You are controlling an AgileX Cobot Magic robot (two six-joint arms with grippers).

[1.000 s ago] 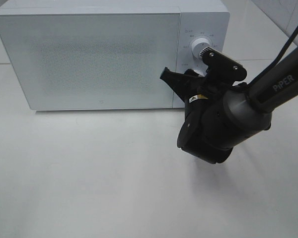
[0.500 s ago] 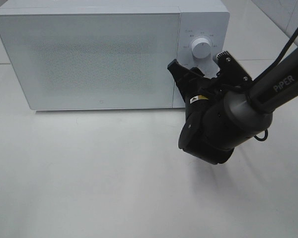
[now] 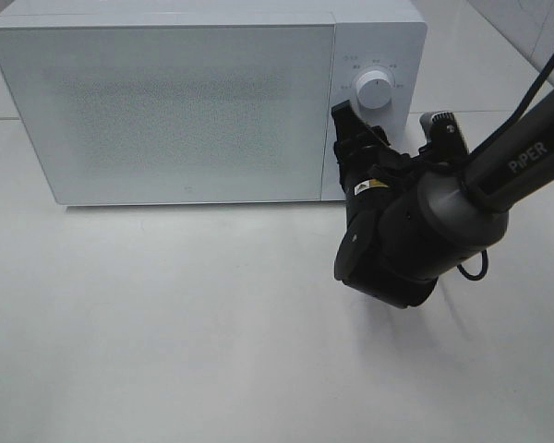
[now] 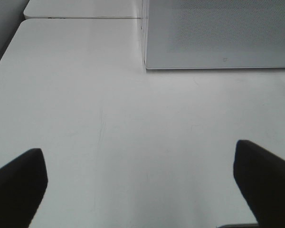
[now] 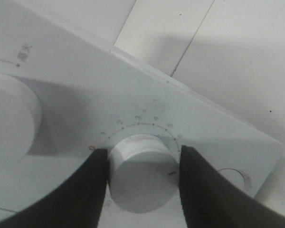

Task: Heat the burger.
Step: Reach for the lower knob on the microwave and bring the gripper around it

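White plastic fills the right wrist view: the right gripper [image 5: 143, 151] is clamped on the lower dial [image 5: 141, 175] of the microwave [image 4: 218, 33], with one black finger [image 5: 85, 190] pressed to each side of it. Over the last second the wrist has rolled round with the dial between its fingers, so the pair now stands steeply, one above the other, on the control panel [image 3: 402, 46]. The dial's red mark [image 5: 171, 173] stands well off the red zero [image 5: 91, 148] of the scale. That reads as the timer being wound, which is the heating step itself. The upper dial [image 3: 374, 90], just beyond the fingers, is free. The burger shows in no view; I judge it sits behind the shut door [image 3: 166, 111]. The left gripper [image 4: 138, 152] hangs with jaws wide apart and empty, the microwave ahead of it.
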